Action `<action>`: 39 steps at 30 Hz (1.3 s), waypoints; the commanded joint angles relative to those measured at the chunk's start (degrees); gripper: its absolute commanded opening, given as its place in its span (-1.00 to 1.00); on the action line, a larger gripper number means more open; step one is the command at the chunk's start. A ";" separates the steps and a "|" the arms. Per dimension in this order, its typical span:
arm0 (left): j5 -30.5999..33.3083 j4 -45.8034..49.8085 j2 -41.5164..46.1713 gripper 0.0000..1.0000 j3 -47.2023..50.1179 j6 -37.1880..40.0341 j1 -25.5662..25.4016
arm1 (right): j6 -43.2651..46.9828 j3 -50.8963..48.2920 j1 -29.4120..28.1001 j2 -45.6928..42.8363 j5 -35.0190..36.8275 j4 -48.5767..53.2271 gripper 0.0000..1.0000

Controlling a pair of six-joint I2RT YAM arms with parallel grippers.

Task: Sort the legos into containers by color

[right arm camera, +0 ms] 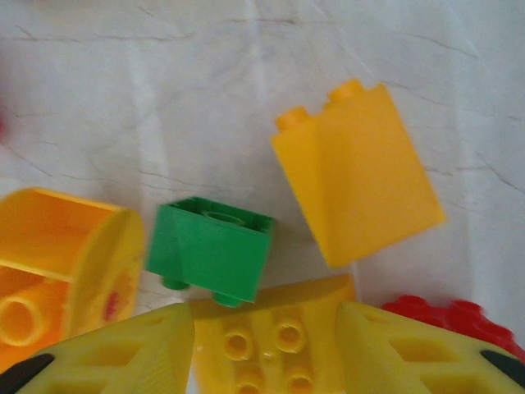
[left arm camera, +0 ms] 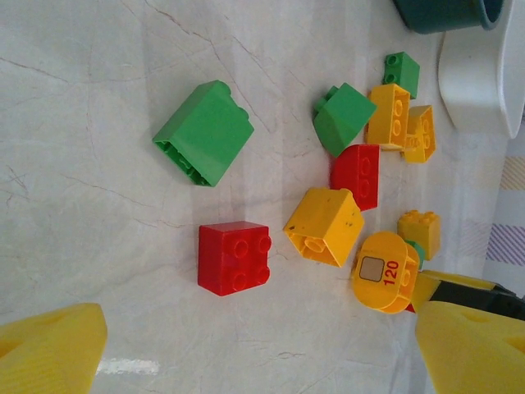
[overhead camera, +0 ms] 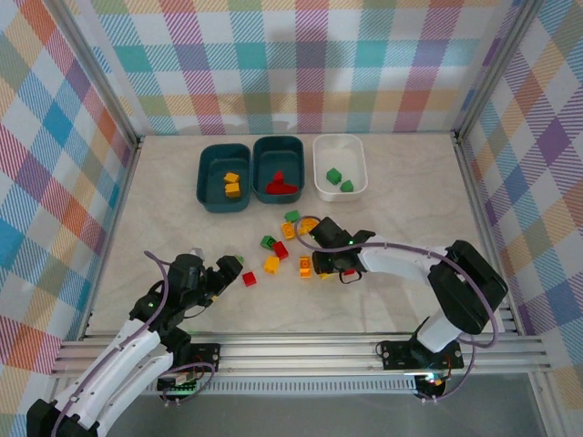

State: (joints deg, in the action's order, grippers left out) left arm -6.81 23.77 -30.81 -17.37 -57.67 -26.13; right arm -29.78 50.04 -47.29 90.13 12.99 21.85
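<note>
Loose legos lie mid-table: a green brick (left arm camera: 205,131), a red brick (left arm camera: 234,256), a yellow brick (left arm camera: 324,226) and a round yellow piece marked 120 (left arm camera: 384,271). My left gripper (left arm camera: 262,353) (overhead camera: 228,269) hangs open just short of the red brick, nothing between its fingers. My right gripper (right arm camera: 267,349) (overhead camera: 321,264) is down at the table, its jaws straddling a yellow studded brick (right arm camera: 271,324) with a thin gap on the left side. A small green brick (right arm camera: 213,246) lies just ahead of it. Three containers stand at the back: a teal bin (overhead camera: 208,182) holding yellow bricks, a teal bin (overhead camera: 260,157) holding red, and a white bin (overhead camera: 321,157) holding green.
A tall yellow brick (right arm camera: 357,176) and a red piece (right arm camera: 443,316) crowd the right gripper's fingers. More bricks (overhead camera: 280,248) lie between the grippers and the bins. Metal frame rails and plaid walls bound the table.
</note>
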 commanded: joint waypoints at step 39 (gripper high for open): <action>12.58 8.75 -32.28 0.76 -24.44 21.34 0.02 | 11.12 34.67 22.00 19.03 -3.84 0.35 -0.24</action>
State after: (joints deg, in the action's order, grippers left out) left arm 3.11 29.89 -59.57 -39.64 -42.17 -26.11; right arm -21.30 80.88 -26.89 103.20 12.78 18.87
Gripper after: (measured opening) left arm 0.879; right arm 0.381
